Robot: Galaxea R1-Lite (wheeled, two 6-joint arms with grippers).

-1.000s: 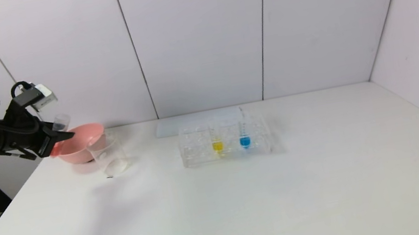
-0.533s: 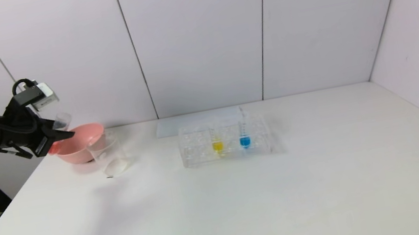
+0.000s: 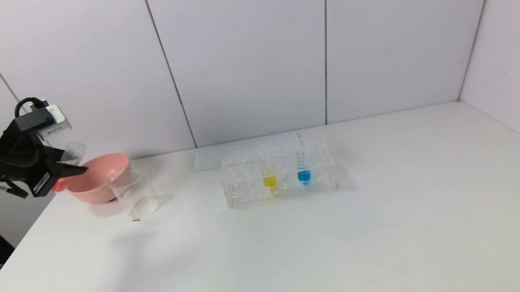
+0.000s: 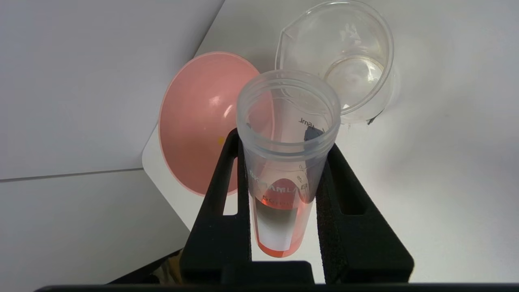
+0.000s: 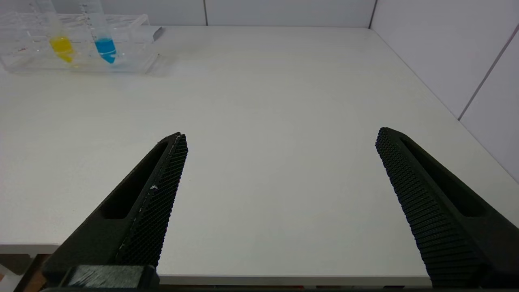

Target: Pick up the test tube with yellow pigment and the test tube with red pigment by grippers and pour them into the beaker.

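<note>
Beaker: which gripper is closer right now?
Left. The left gripper, shut on the test tube with red pigment, hangs beside the beaker, in front of the pink bowl. The right gripper waits open near the table's front edge, far off.

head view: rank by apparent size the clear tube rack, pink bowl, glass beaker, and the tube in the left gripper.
1. Clear plastic tube rack, widest.
2. Pink plastic bowl.
3. Clear glass beaker: narrower than the bowl, similar height.
4. Clear test tube with red pigment, its open end and red lower end showing past the left gripper; true size unsure.
</note>
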